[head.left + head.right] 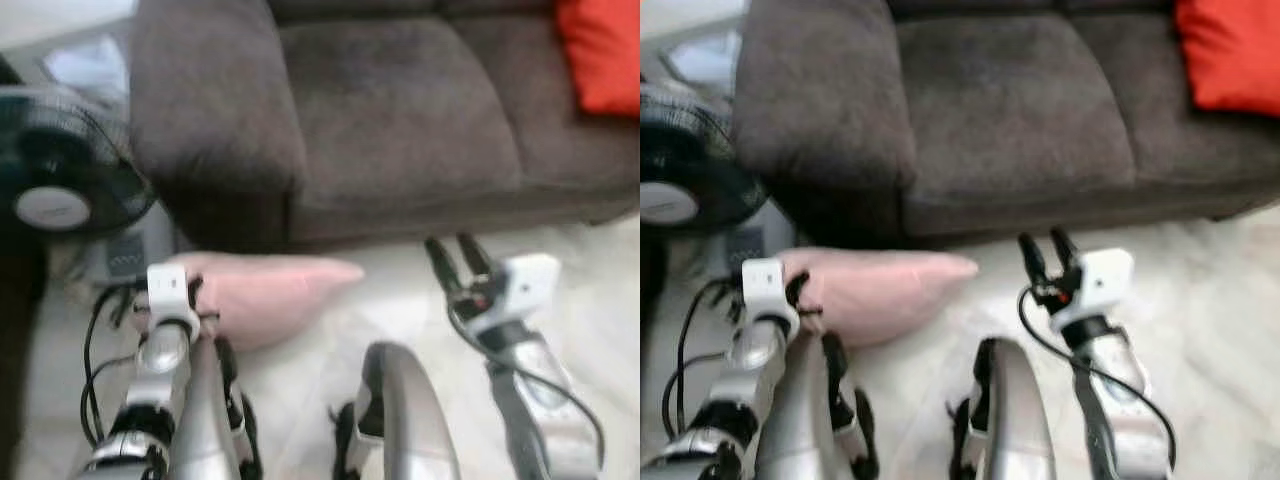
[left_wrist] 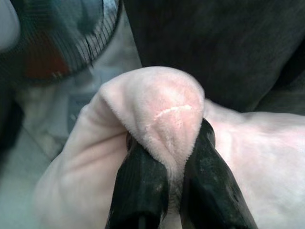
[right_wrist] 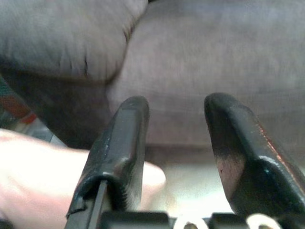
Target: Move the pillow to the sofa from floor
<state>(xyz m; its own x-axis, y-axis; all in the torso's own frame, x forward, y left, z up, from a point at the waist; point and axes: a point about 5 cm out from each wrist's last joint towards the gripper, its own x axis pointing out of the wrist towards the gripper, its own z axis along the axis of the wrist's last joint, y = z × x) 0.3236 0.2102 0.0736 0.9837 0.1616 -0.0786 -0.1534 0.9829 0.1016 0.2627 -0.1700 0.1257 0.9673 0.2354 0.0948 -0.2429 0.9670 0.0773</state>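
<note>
Left gripper (image 2: 164,183) pinches pink pillow (image 1: 265,295) corner on floor by sofa (image 1: 400,120); right gripper (image 1: 1045,255) spread, holding nothing.

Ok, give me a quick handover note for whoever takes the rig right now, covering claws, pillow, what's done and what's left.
Left claw: shut on a fold of the soft pink plush pillow, at the end nearest the fan.
Right claw: open and empty, held in front of the sofa, beside the pillow's tapered end.
Pillow: lying along the pale floor, against the base of the dark grey fabric sofa.
Also near: a black standing fan by the sofa arm, and a red cushion on the seat.
Done: pillow gripped.
Left: lift it and set it on the sofa seat.
</note>
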